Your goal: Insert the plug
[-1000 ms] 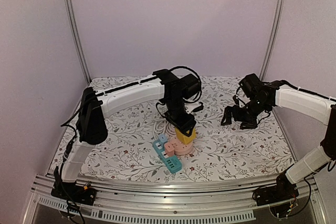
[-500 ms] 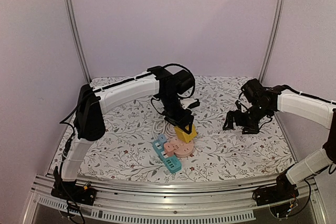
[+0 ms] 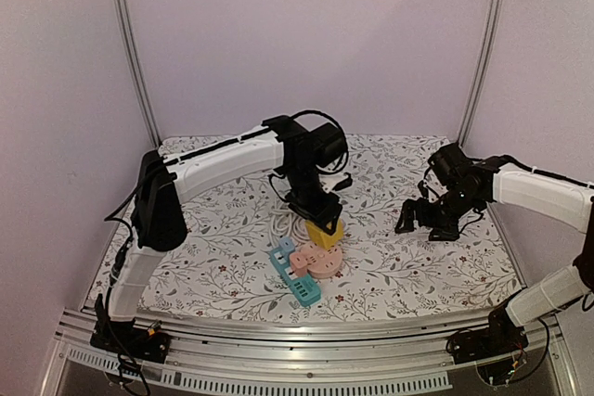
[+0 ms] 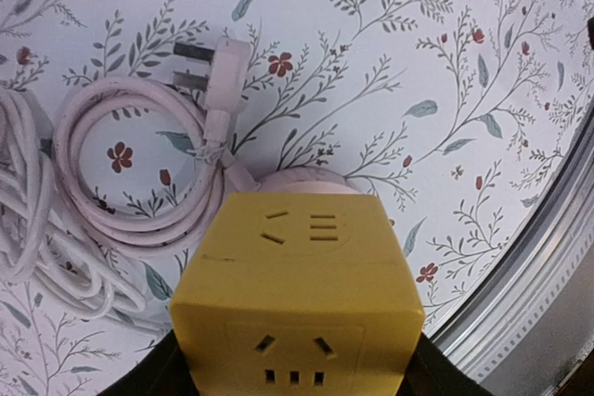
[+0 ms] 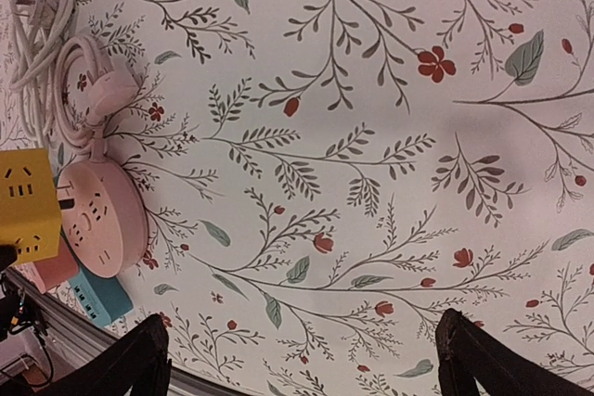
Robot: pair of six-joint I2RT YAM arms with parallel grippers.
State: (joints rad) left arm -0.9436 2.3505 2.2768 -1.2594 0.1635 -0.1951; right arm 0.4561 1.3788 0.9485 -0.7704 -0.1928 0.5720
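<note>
My left gripper (image 3: pixel 323 220) is shut on a yellow cube plug adapter (image 3: pixel 326 233) and holds it just above a round pink power socket (image 3: pixel 322 263). In the left wrist view the cube (image 4: pixel 297 294) fills the lower middle between my dark fingers (image 4: pixel 153 373), and the pink socket's rim (image 4: pixel 306 183) shows just behind it. I cannot tell whether cube and socket touch. My right gripper (image 3: pixel 429 220) is open and empty over bare cloth on the right. Its view shows the cube (image 5: pixel 26 201) and the pink socket (image 5: pixel 102 220) far left.
A teal power strip (image 3: pixel 299 282) and a small pink block (image 3: pixel 299 262) lie against the pink socket. A coiled white cable (image 4: pixel 121 173) with a white plug (image 4: pixel 218 67) lies behind it. The table's metal front rail (image 3: pixel 297 331) runs along the near edge.
My left gripper still holds the yellow cube over the pink socket. My right gripper has moved a little toward the near edge, still open.
</note>
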